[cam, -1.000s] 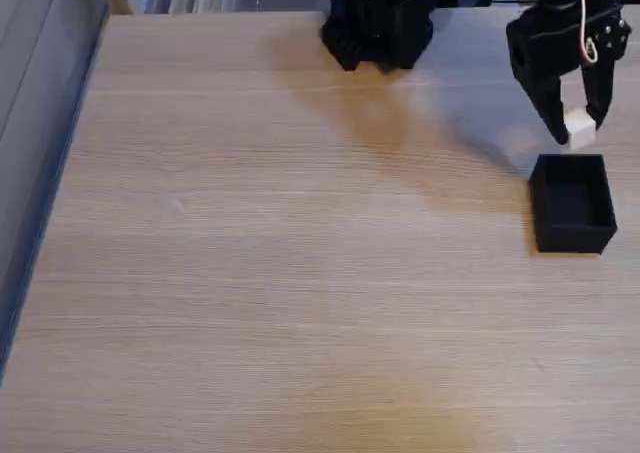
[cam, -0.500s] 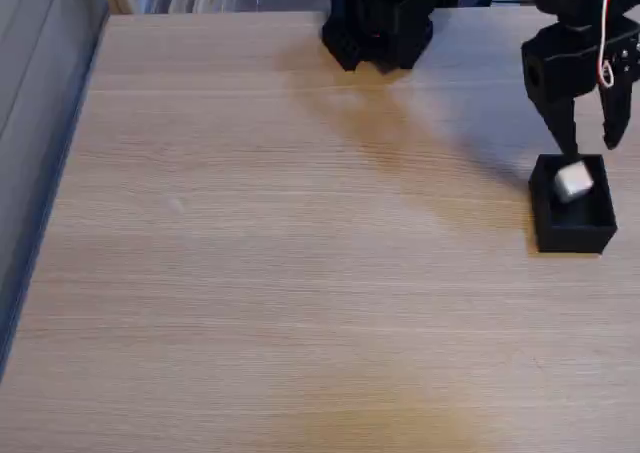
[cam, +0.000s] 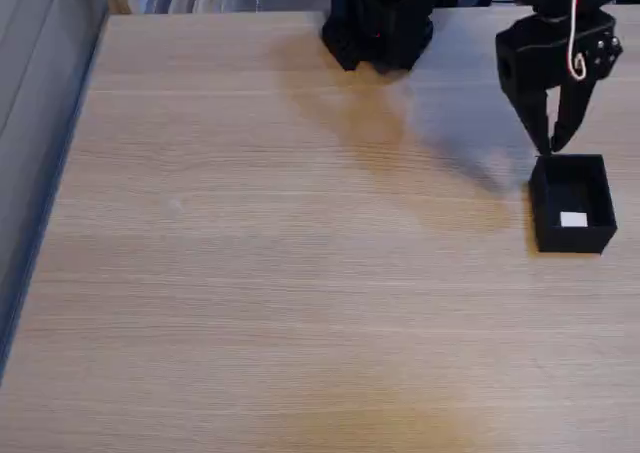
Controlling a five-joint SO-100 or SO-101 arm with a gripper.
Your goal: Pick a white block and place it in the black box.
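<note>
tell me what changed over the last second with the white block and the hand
The hand let go of the white block, which dropped into the black box and now lies on its floor. The hand, empty with its fingers nearly together, has shifted slightly left above the box's far rim. The box and the table stayed as they were.

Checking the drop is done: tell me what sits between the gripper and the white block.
In the fixed view, the gripper hangs over the box's far rim. The block lies inside on the floor. Between them: that rim and bare box floor.
</note>
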